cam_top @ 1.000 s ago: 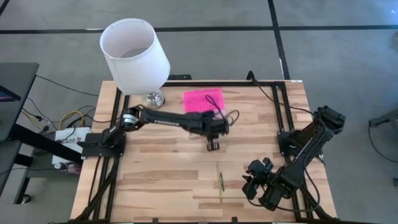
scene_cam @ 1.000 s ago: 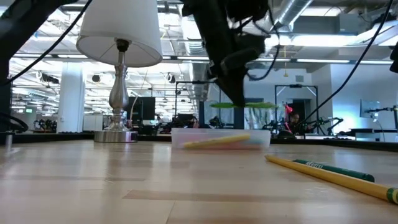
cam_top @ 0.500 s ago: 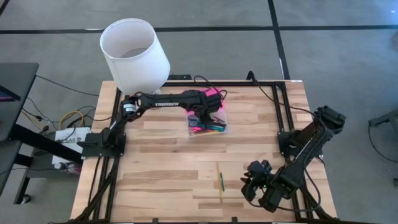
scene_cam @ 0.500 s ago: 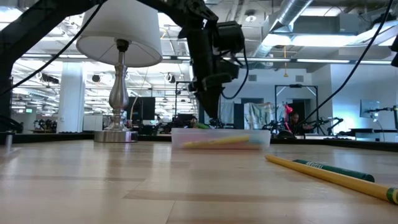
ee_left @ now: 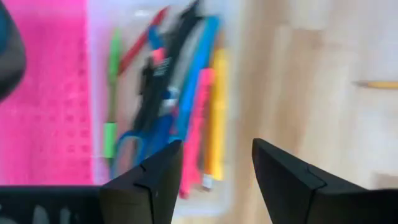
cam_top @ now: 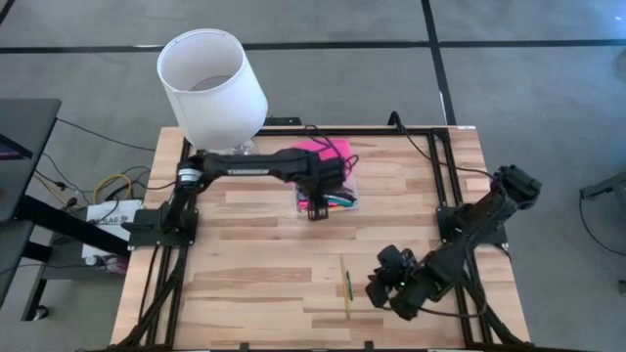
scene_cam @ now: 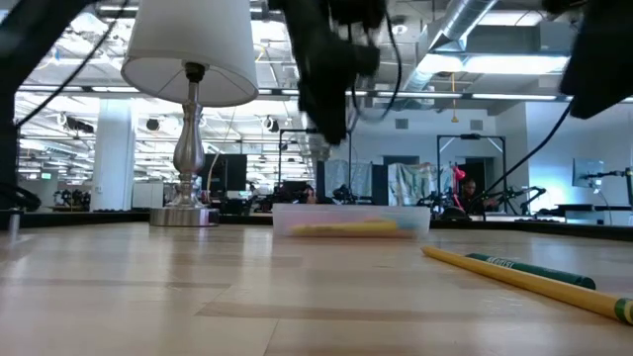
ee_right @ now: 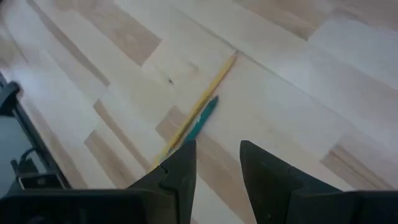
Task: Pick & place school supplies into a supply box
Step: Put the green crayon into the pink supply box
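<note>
The left gripper [cam_top: 315,210] hangs over the box [cam_top: 334,199], at its near edge. Its fingers [ee_left: 155,180] stand apart with nothing between them: released, empty. Directly below and ahead of it, in the left wrist view, the clear base holds the supplies: blue-handled scissors [ee_left: 134,146], a blue pen [ee_left: 196,71], a pink marker [ee_left: 198,124], a yellow marker [ee_left: 216,112], a green pen [ee_left: 112,87] and a red one [ee_left: 144,38]. The pink lid [ee_left: 46,99] lies beside the base, on the far side from the gripper in the high view, partly under the arm. The blur in the wrist view keeps finer detail of the items from being told.

The right gripper [cam_top: 377,286] sits low near the table's front, well apart from the box. Its fingers [ee_right: 177,168] are spread and empty. Just ahead of it on the bare wood lie a yellow pencil [ee_right: 199,109] and a green pencil [ee_right: 202,121], side by side and touching or nearly so; neither is gripped. The high view shows them [cam_top: 346,286] just beside this gripper, toward the left arm.

In the low view the box [scene_cam: 350,219] rests flat on the table [scene_cam: 198,297], the pencils [scene_cam: 524,277] nearer the camera.

A lamp [cam_top: 211,86] stands at the table's far left corner, behind the left arm.
</note>
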{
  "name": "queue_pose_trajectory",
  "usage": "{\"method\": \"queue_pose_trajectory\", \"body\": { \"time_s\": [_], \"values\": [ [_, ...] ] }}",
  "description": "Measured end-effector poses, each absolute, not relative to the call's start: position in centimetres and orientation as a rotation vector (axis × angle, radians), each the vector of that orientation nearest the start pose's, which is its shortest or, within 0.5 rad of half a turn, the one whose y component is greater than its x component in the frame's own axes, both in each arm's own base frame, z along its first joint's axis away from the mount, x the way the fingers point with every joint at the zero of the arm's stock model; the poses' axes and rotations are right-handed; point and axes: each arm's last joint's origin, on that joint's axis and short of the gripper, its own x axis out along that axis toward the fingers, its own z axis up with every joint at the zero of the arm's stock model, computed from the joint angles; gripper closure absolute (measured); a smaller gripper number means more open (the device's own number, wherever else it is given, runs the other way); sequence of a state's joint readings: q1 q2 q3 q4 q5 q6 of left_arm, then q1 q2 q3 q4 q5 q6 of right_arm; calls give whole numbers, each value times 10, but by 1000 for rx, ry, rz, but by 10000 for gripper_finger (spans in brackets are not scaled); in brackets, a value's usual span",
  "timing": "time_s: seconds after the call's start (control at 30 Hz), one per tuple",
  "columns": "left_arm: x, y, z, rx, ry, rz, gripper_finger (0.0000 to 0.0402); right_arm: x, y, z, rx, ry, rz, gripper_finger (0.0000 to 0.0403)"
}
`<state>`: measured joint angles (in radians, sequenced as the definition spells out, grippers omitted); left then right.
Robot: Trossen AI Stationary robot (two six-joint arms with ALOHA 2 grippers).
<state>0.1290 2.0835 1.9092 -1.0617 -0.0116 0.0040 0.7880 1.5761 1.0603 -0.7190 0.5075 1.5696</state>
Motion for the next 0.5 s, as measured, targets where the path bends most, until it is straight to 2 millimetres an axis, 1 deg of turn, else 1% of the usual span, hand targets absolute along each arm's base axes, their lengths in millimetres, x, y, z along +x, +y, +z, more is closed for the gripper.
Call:
{"method": "queue_pose_trajectory", "body": {
  "time_s": [0.13, 0.2, 0.33, 0.43, 0.5],
  "values": [
    [419, 15, 291, -5, 1160, 63, 215, 229, 191, 208, 719, 872, -554, 286],
    [412, -7, 306, 31, 1121, 52, 216, 236, 191, 203, 752, 886, -546, 286],
    [393, -47, 335, 110, 1034, 58, 216, 251, 196, 187, 796, 920, -517, 286],
    [376, -71, 353, 165, 971, 86, 216, 257, 201, 177, 840, 906, -536, 286],
    [365, -84, 364, 191, 934, 113, 216, 261, 202, 174, 868, 901, -561, 286]
  ]
}}
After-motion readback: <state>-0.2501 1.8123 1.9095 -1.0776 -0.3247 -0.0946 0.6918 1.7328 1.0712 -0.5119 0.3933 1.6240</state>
